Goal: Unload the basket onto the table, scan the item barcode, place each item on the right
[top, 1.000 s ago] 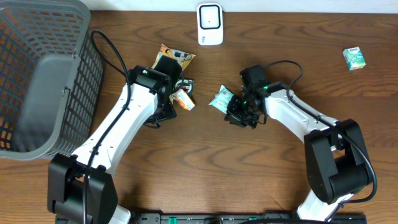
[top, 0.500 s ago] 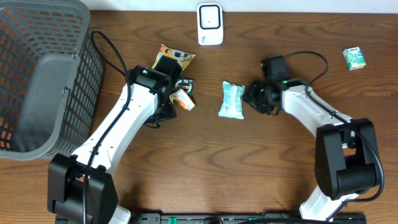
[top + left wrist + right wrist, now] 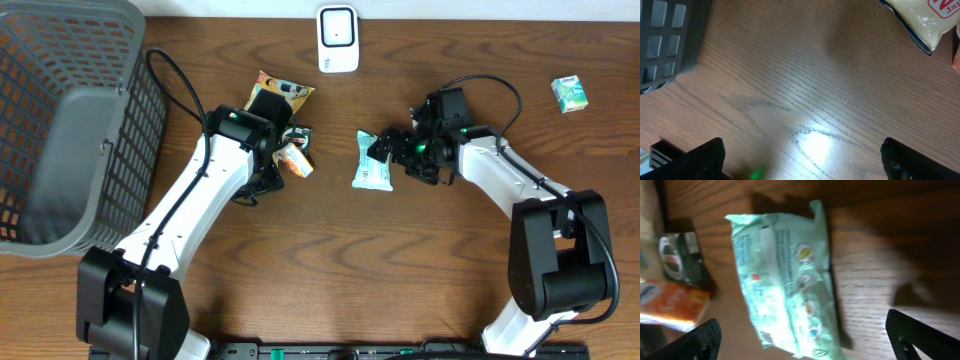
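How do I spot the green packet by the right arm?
From the white scanner at the far edge, look nearer, slightly right. The mint-green packet lies flat by the right pincer; leftward sit an orange packet and a yellow bag.

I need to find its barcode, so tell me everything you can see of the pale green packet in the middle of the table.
The pale green packet is a soft, crinkly plastic pouch, its upper face printed with a white strip and small round pictures; no barcode shows. It lies flat on the wooden table. The open right end effector stands close beside it, not gripping it.
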